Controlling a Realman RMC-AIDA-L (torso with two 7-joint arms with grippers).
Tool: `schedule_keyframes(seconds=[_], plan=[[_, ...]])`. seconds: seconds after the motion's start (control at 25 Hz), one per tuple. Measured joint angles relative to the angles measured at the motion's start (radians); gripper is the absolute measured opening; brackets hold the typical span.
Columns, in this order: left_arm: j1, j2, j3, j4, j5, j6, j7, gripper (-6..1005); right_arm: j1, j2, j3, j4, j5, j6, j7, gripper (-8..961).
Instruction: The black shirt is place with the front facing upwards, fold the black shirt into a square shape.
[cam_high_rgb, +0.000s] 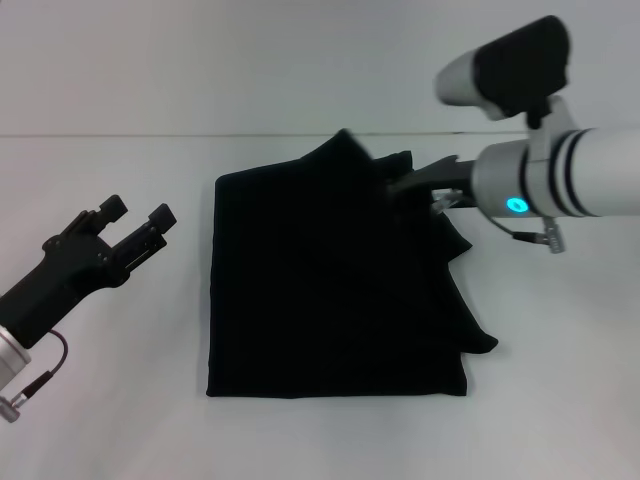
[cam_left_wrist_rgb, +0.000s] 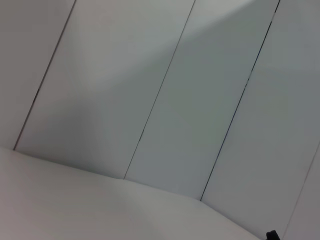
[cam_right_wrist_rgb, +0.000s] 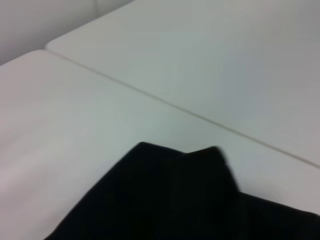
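Note:
The black shirt (cam_high_rgb: 330, 290) lies in the middle of the white table (cam_high_rgb: 110, 420), folded into a rough square with no print showing. Its far right part is lifted and bunched, and loose folds stick out on the right side. My right gripper (cam_high_rgb: 418, 184) is at that raised far right edge, shut on the cloth, holding it above the rest of the shirt. The right wrist view shows the lifted black cloth (cam_right_wrist_rgb: 165, 200) close below. My left gripper (cam_high_rgb: 138, 222) hovers left of the shirt, apart from it, open and empty.
The table's far edge (cam_high_rgb: 150, 135) runs across behind the shirt, with another white tabletop beyond. The left wrist view shows only wall panels (cam_left_wrist_rgb: 165, 100) and the table surface (cam_left_wrist_rgb: 75, 200).

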Motion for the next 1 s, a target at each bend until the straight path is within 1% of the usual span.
schedule_keyframes(seconds=[0.2,0.44,0.68,1.0], plan=[[0.002,0.0,0.0,-0.001,0.0,0.0,0.003,876,-0.045,0.0,0.065,0.004,-0.001,0.029,-0.007,33],[0.006,0.0,-0.001,-0.001,0.0,-0.011,0.01,875,-0.059,0.0,0.115,0.045,-0.002,0.089,-0.016,33],[0.007,0.0,0.002,-0.001,0.0,-0.021,0.01,874,-0.042,-0.002,0.14,0.139,-0.006,0.149,-0.03,32],[0.0,0.003,0.005,0.0,0.007,-0.013,-0.02,875,0.0,-0.002,0.141,0.267,-0.01,0.216,-0.048,34]])
